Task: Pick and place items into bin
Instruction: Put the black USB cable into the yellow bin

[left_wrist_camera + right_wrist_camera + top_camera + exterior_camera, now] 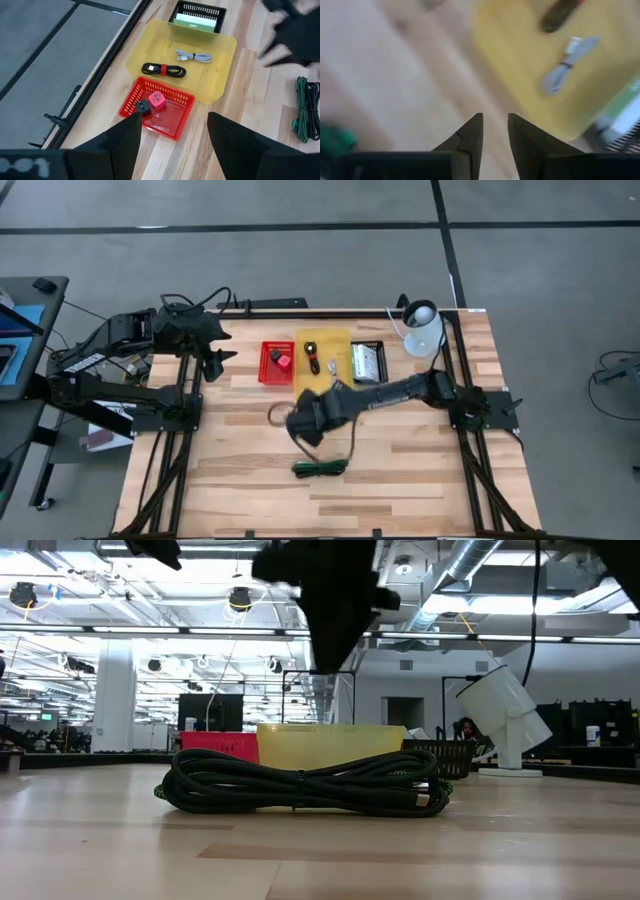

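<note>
Right tool (305, 420) mid-table above green cord (320, 469); left tool (215, 358) near red bin (264, 364).

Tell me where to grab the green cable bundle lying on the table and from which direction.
Take the green cable bundle across its middle, coming straight down from above. It lies flat on the wooden table as a long, low coil, so fingers set across its short width would likely catch all the strands together. The right gripper, just beyond it with fingers narrowly apart, looks best placed.
</note>
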